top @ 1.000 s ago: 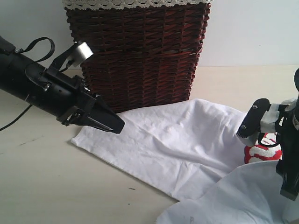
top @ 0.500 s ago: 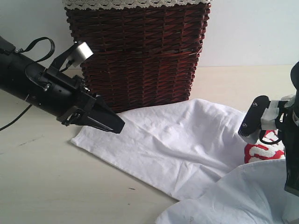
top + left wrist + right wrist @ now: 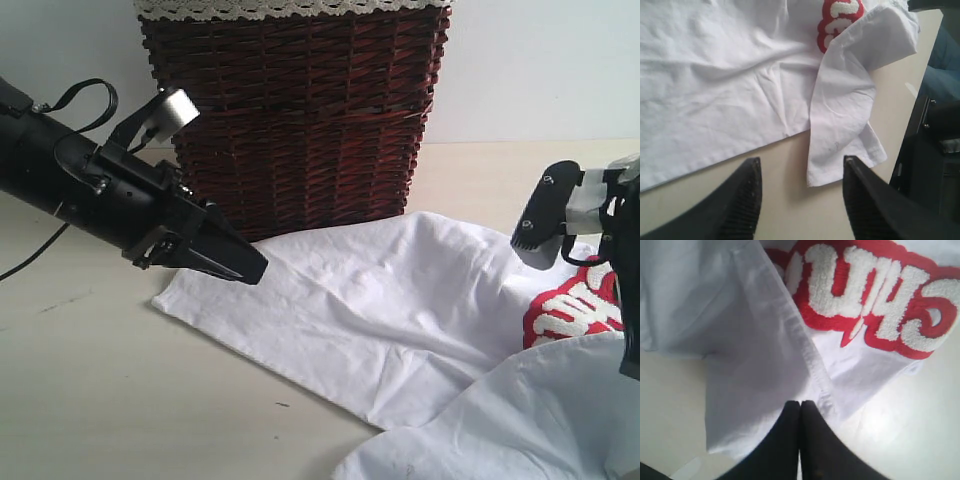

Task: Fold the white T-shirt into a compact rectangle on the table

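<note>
- White cotton is now below my shut, empty right gripper (image 3: 800,407). Its jaws stood apart a second ago and have since met above a hemmed edge of the white T-shirt (image 3: 380,310), just beside the fuzzy red-and-white lettering (image 3: 875,295).
- My right arm has risen a little in the exterior view. The flap is not lifting, but more of the lettering shows than before.
- The shirt lies rumpled on the table (image 3: 100,400) in front of the wicker basket (image 3: 295,110). Its far edge is close to the basket's foot, and its near right part is doubled over.
- My left gripper (image 3: 801,162) has not moved. Its jaws are wide with nothing between them, and it hovers over the shirt's left edge.
- I judge the fold to be only beginning: no grip is taken yet, and the flap is not yet carried across. I hold only a thin hem, which could slip if I pull too fast.
</note>
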